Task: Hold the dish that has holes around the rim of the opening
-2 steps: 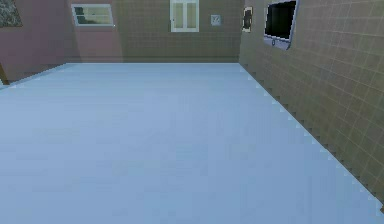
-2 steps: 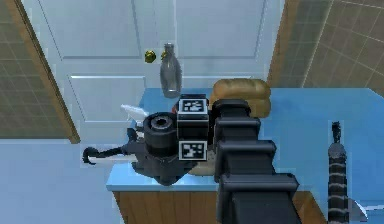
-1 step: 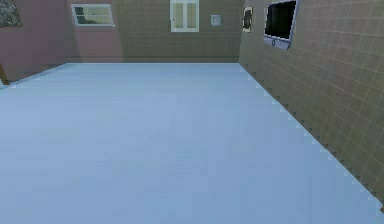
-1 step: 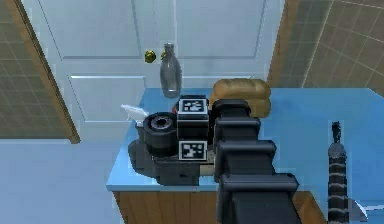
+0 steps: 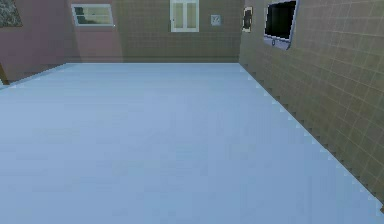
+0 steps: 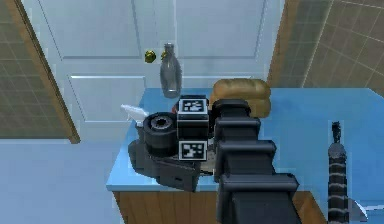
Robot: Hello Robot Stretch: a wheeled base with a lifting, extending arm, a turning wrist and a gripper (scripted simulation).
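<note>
In the arm side view my arm [image 6: 245, 165] rises from the bottom edge over a blue countertop [image 6: 310, 110]. Two white marker squares [image 6: 192, 106] stand at its far end. Left of them is the gripper [image 6: 152, 135], a dark mass with a round part, above the counter's left end. A small white thing [image 6: 132, 112] lies just beyond it on the counter. I cannot tell whether the gripper holds anything. No shape here reads clearly as a dish with holes around its rim.
A brown loaf [image 6: 243, 94] and a grey bottle [image 6: 170, 68] stand at the counter's far edge, a thin dark upright object [image 6: 337, 170] at its right. Behind is a white door [image 6: 110, 50]. The forward view has bare pale floor [image 5: 150, 140], tiled walls and a screen [image 5: 280, 22].
</note>
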